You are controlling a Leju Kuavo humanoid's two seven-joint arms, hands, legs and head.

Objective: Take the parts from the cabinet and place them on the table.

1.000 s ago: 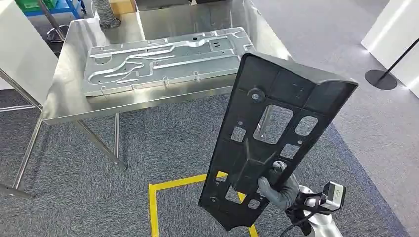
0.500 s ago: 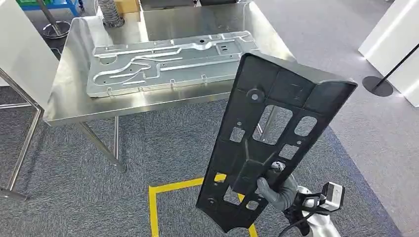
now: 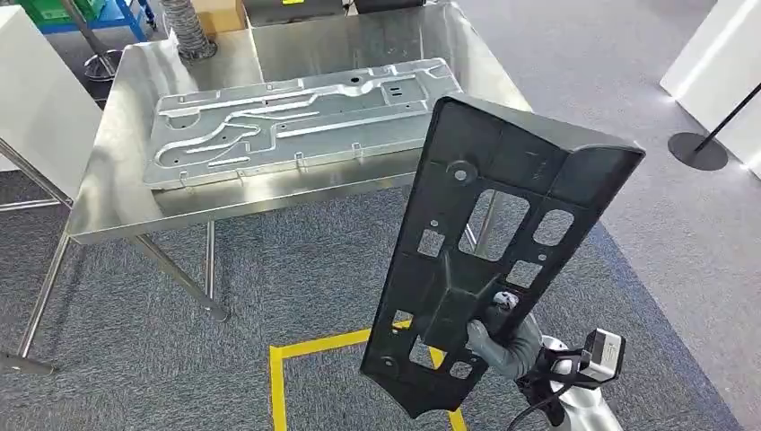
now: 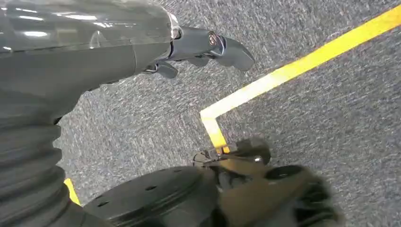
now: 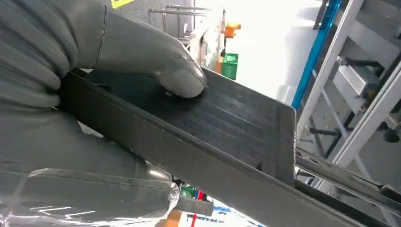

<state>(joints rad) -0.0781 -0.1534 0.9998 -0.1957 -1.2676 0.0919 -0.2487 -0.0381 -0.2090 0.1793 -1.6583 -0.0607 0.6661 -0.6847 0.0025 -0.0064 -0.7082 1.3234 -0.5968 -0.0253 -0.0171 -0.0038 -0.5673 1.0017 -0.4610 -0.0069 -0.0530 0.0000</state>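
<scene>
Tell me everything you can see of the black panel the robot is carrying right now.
The black panel is a long, flat, matte plate that looks like moulded plastic, with several rectangular cutouts, small round holes and raised ribs. It is held up off the floor, tilted, its wider end nearest the steel table but not on it. The right robot hand grips it near its lower, narrower end, thumb pressed on its face.

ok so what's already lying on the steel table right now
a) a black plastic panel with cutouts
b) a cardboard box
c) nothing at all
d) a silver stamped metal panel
d: the head view shows a silver stamped metal panel lying flat on the steel table, while the black plastic panel is off the table, gripped near its lower end by the right hand.
</scene>
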